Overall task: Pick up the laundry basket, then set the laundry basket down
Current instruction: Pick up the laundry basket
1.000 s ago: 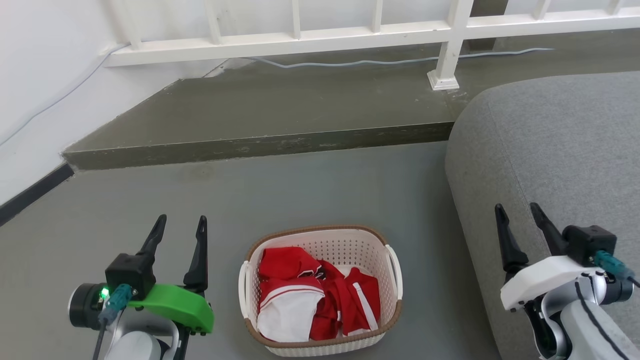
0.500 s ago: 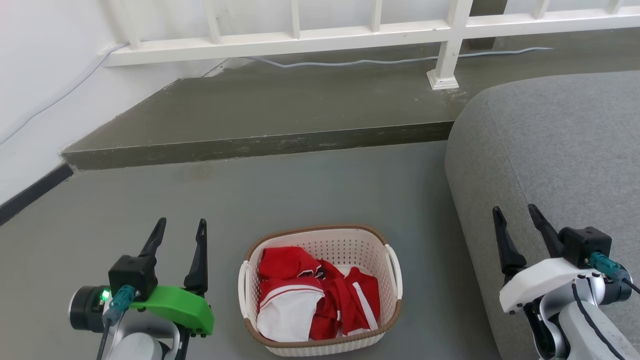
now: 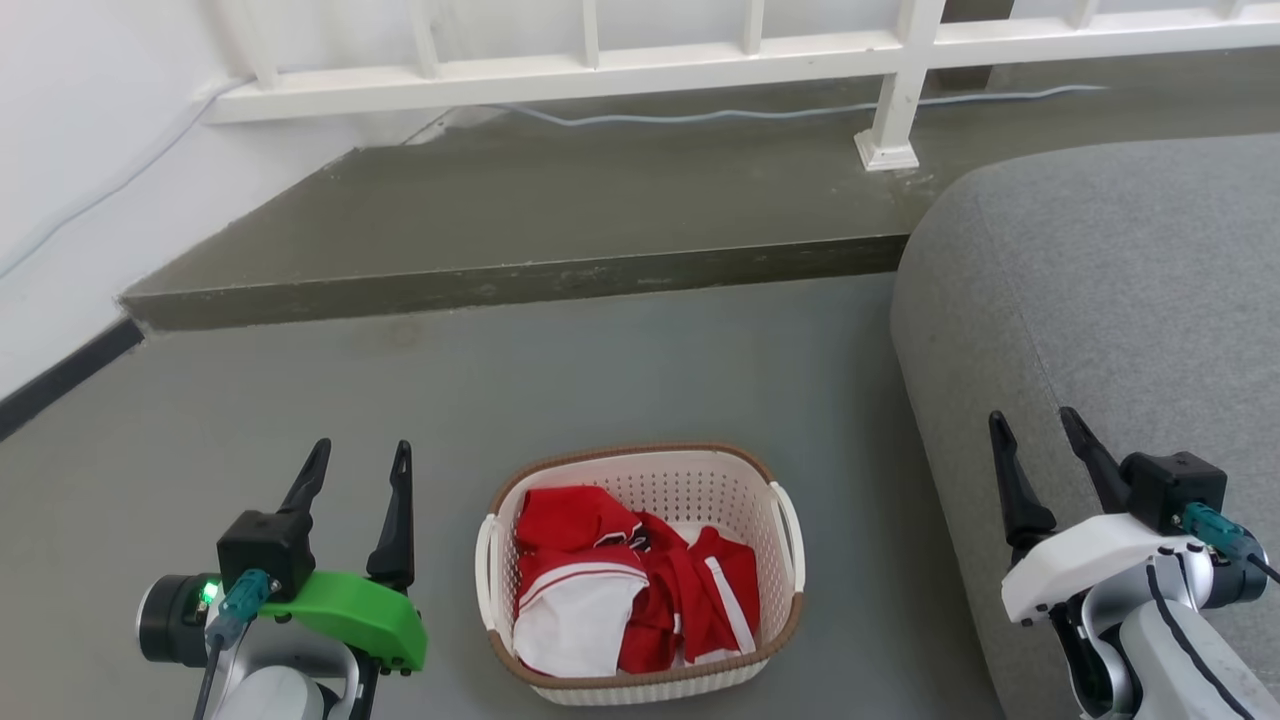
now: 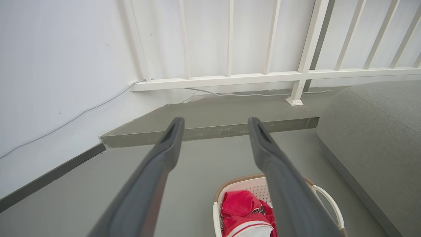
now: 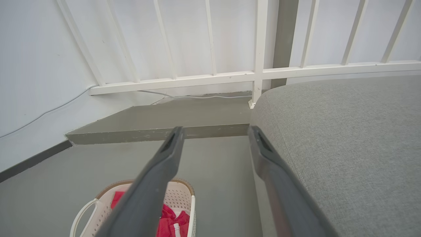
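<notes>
Still | laundry basket [image 3: 640, 450] unmoved on floor [image 3: 600, 380] | left fingers [image 3: 396, 520] spread | right fingers [image 3: 1010, 480] spread

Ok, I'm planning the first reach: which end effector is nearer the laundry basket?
Left. The left end effector hovers close on the left of the laundry basket; the right end effector hangs farther off on its right, by the grey sofa.

Right hand [image 5: 215, 130]: fingers spread, nothing between them. Laundry basket [image 5: 180, 197] sits low in the frame on the grey floor [image 5: 42, 197], red clothing [image 5: 169, 219] inside, partly hidden by one finger. Grey sofa [image 5: 345, 138] alongside, white railing [image 5: 210, 77] beyond a raised step [image 5: 158, 120].
</notes>
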